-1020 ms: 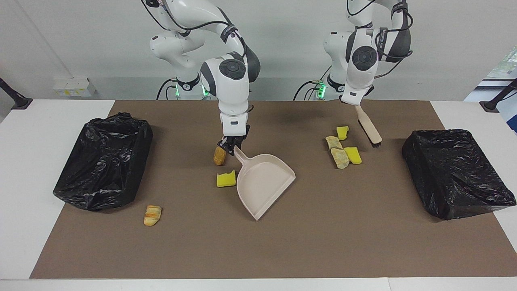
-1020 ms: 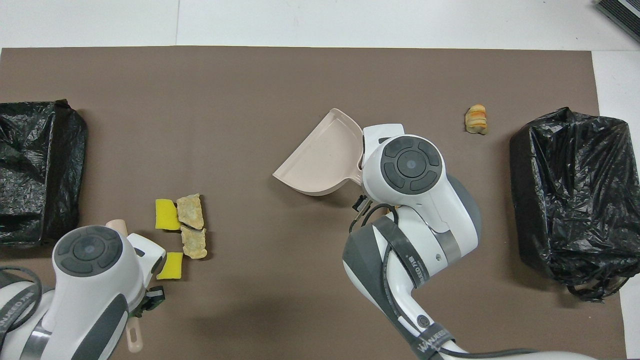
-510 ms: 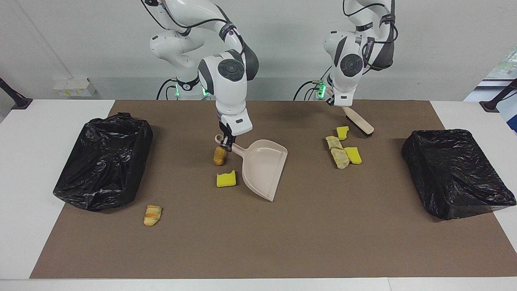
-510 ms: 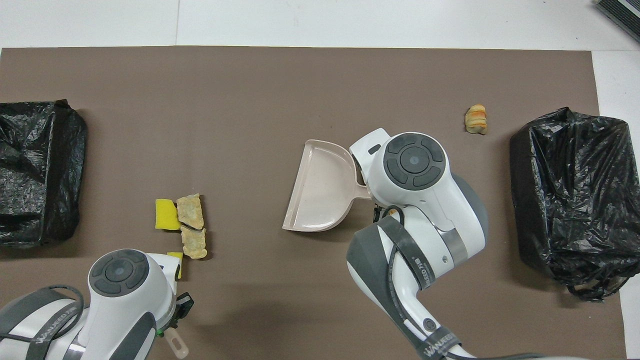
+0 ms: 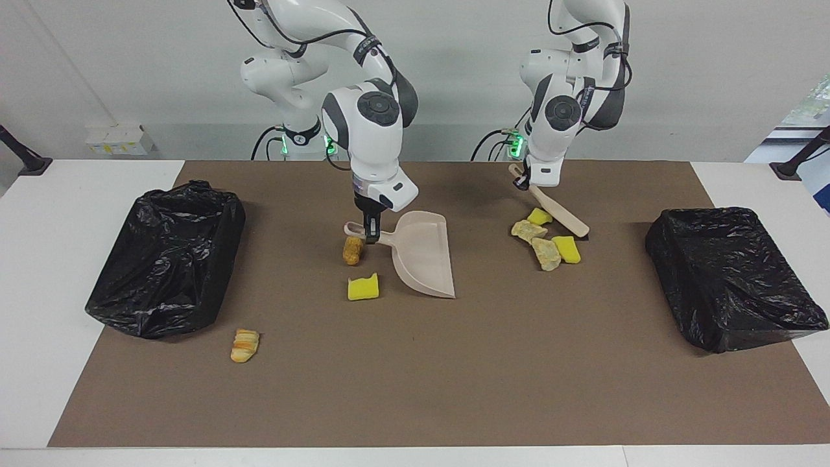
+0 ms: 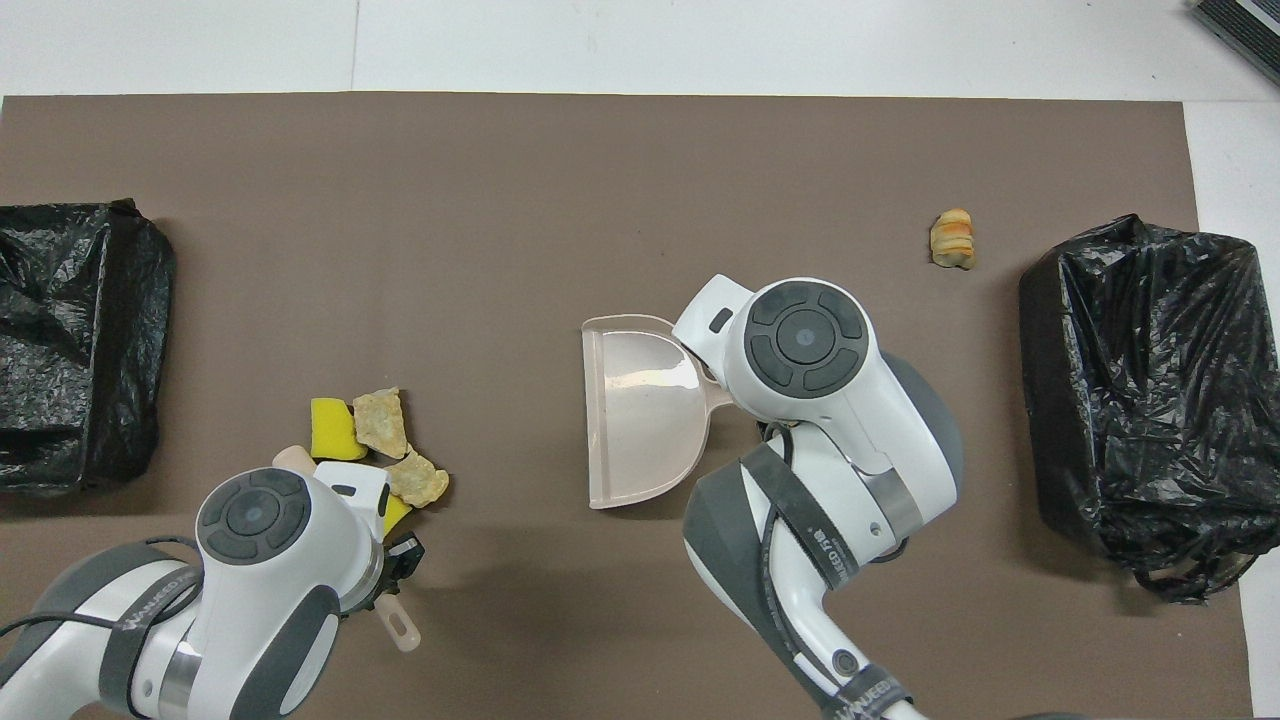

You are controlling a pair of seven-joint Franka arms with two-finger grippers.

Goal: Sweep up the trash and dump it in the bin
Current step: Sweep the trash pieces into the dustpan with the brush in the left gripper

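Yellow, beige and golden-brown scraps make up the trash, seven pieces in all. Three are bright yellow sponge chunks: one (image 5: 363, 288) just beside the dustpan (image 5: 425, 256) toward the right arm's end of the table, and two (image 5: 539, 216) (image 5: 567, 249) in a cluster toward the left arm's end from the dustpan. Two are pale rocky lumps (image 5: 528, 229) (image 5: 546, 253) in that same cluster, touching the sponges. Two are golden-brown bread-like pieces: one (image 5: 353, 250) beside the dustpan's handle, the other (image 5: 244, 345) farther from the robots than the dustpan, near one black bin.

Two black-lined bins stand on the brown mat (image 5: 415, 389), one (image 5: 165, 256) at the right arm's end, one (image 5: 733, 279) at the left arm's end, both well apart from the dustpan.

Right gripper (image 5: 370, 231) is clamped on the dustpan's handle, the pan's mouth facing the cluster. Left gripper (image 5: 524, 182) is closed tight on the handle of a brush (image 5: 561, 211), whose head lies against the cluster.
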